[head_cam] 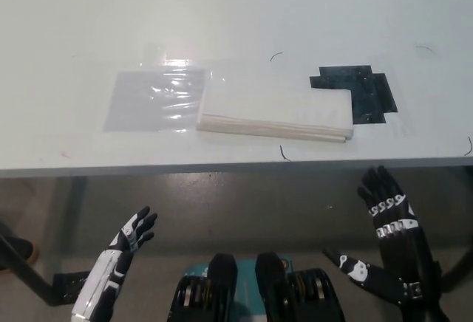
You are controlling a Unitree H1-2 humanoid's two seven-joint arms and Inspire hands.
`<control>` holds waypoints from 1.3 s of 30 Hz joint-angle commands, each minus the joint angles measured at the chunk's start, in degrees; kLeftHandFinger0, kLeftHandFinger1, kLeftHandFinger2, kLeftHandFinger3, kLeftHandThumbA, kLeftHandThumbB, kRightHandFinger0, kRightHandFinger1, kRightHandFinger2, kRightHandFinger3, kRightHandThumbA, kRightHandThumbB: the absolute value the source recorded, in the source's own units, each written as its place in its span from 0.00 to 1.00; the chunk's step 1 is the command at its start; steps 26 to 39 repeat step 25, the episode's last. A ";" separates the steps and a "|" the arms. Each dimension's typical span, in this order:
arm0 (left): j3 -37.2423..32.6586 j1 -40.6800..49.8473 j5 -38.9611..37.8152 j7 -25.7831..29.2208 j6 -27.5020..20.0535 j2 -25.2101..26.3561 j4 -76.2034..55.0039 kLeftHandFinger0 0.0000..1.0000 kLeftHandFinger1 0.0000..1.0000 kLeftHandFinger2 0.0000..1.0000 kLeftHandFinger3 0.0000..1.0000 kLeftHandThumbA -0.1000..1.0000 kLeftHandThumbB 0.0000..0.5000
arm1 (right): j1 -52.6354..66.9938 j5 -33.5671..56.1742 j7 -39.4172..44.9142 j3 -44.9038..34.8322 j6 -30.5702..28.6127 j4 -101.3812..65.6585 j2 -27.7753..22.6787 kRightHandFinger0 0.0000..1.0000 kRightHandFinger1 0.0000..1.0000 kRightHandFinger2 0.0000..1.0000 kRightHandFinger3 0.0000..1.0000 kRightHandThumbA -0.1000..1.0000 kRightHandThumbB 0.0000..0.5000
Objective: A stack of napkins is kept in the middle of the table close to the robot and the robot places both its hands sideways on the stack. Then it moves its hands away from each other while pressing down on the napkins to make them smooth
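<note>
Both hands empty (below table); napkins untouched.

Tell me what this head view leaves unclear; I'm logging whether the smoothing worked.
- Napkin stack: sheet count and any creases left are too fine to read.
- Clear plastic sheet: glare hides its surface, and whether it runs under the stack.
- Left hand, right hand: both open below the table edge; forearms are cut by the bottom edge.
</note>
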 commanded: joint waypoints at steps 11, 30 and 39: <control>1.14 -1.29 -0.49 0.54 -2.47 -0.40 1.67 1.00 1.00 1.00 1.00 1.00 0.60 | -3.13 -1.05 -2.06 -0.41 -3.54 4.47 -1.11 1.00 1.00 1.00 1.00 1.00 0.36; 1.48 -1.13 0.93 1.09 -1.15 -0.35 1.09 1.00 1.00 1.00 1.00 1.00 0.59 | -2.95 -1.76 -2.91 0.06 -2.95 4.68 -1.11 1.00 1.00 1.00 1.00 1.00 0.32; 1.48 -1.13 0.93 1.09 -1.15 -0.35 1.09 1.00 1.00 1.00 1.00 1.00 0.59 | -2.95 -1.76 -2.91 0.06 -2.95 4.68 -1.11 1.00 1.00 1.00 1.00 1.00 0.32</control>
